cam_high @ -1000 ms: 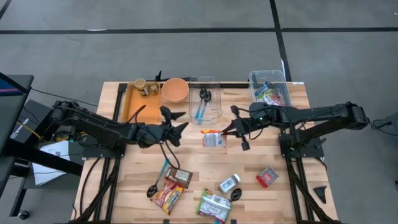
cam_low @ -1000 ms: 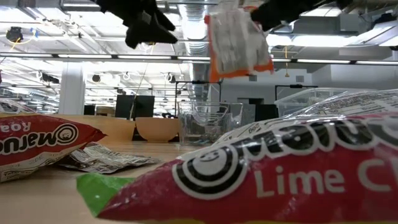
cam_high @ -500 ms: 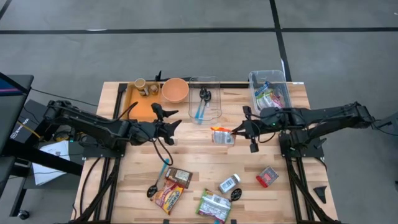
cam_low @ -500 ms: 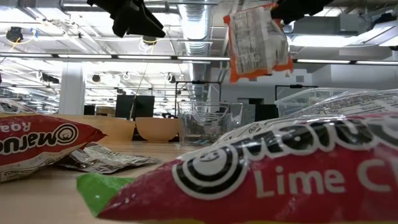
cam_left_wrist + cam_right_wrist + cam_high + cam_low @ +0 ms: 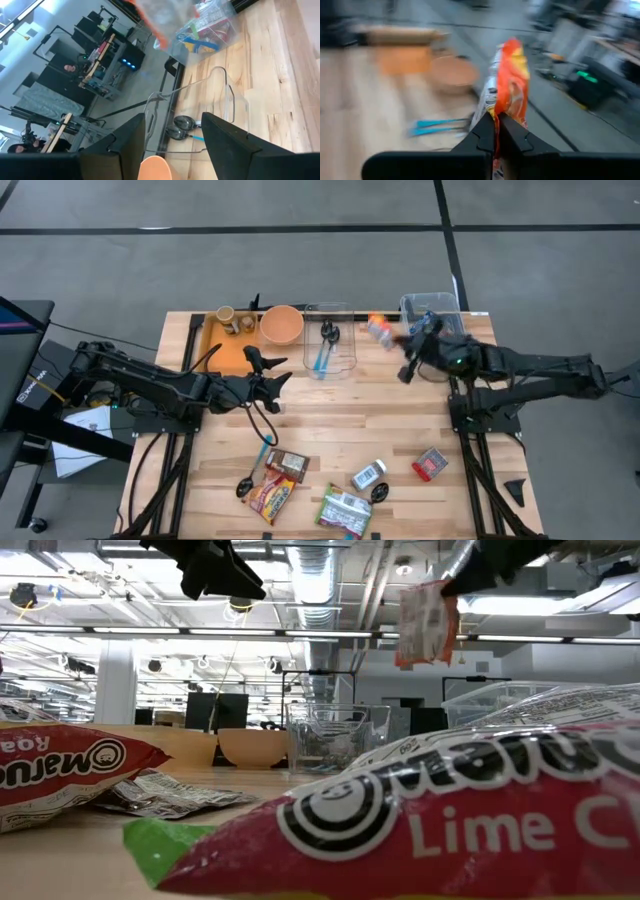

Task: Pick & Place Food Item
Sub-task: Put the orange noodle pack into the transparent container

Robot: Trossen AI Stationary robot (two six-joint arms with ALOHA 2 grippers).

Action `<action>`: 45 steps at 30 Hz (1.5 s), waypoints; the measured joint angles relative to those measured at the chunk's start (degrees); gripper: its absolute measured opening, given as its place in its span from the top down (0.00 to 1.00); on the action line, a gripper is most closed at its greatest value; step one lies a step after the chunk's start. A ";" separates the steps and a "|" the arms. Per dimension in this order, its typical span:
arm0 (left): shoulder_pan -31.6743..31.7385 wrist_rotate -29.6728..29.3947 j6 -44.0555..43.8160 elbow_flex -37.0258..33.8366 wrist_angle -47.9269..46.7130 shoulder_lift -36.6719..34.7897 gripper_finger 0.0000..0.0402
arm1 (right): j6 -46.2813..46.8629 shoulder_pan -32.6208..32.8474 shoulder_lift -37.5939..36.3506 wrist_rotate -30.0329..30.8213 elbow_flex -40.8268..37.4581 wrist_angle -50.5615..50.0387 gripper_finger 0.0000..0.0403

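Observation:
My right gripper (image 5: 404, 350) is shut on a small orange-and-clear snack packet (image 5: 378, 330), high above the table next to the clear bin (image 5: 447, 308) at the far right. The packet also shows in the low view (image 5: 425, 625) and in the right wrist view (image 5: 509, 82). My left gripper (image 5: 272, 376) is open and empty in the air at the table's middle left, near the orange bowl (image 5: 282, 324). Its fingers frame the left wrist view (image 5: 170, 142). My right gripper pinches the packet's edge (image 5: 496, 116) between its two fingers, which meet on it. The packet is lifted clear of the table and sticks out beyond the fingertips toward the table's far left. In the low view it hangs below the gripper (image 5: 470, 570).
A clear container (image 5: 329, 350) with spoons stands at the far middle. An orange tray (image 5: 215, 345) with cups is at the far left. Several food packets (image 5: 345, 508), a red packet (image 5: 430, 464) and a spoon (image 5: 247, 483) lie near the front edge.
My right gripper has carried the packet from the table's middle toward the far right, to beside the clear bin, turning as it went. The packet stays clear of the table. My left gripper has drawn back a little toward the table's left and far edge, still open.

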 joint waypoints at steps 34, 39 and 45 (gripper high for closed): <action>0.02 0.11 -0.37 0.00 0.05 0.07 0.57 | 13.66 -40.56 13.92 0.31 -2.82 2.60 0.99; 0.02 0.11 -0.59 0.00 0.04 0.07 0.57 | 13.48 -41.31 20.20 -2.03 -2.86 2.41 0.99; 0.02 0.09 -0.59 0.00 0.04 0.07 0.57 | 13.27 -43.31 24.54 -10.01 -2.79 1.97 0.99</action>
